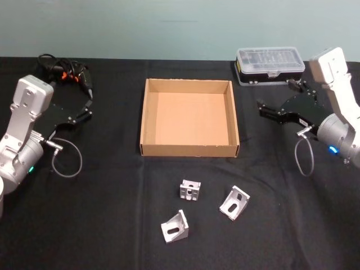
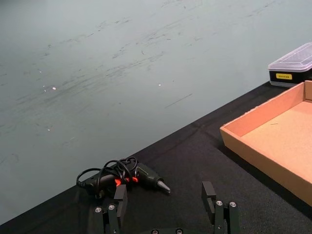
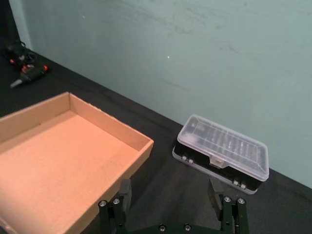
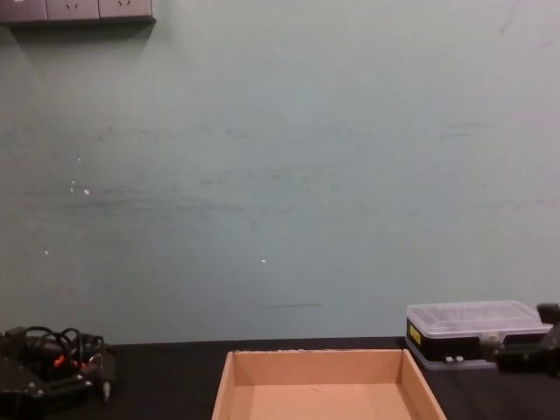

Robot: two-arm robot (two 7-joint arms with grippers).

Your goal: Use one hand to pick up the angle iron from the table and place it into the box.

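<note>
Your closest bracket (image 1: 234, 202) lies just in front of the box (image 1: 188, 151), nearer your right gripper (image 1: 263, 109) than your left gripper (image 1: 88, 110), both spread wide beside the box.

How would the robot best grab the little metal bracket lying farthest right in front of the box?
Probably from straight above with the right claw, which is open and nearest. The angle iron lies low on the table, slotted face tilted up, so pinching across its two flat sides looks surer than gripping the sloping face.
</note>
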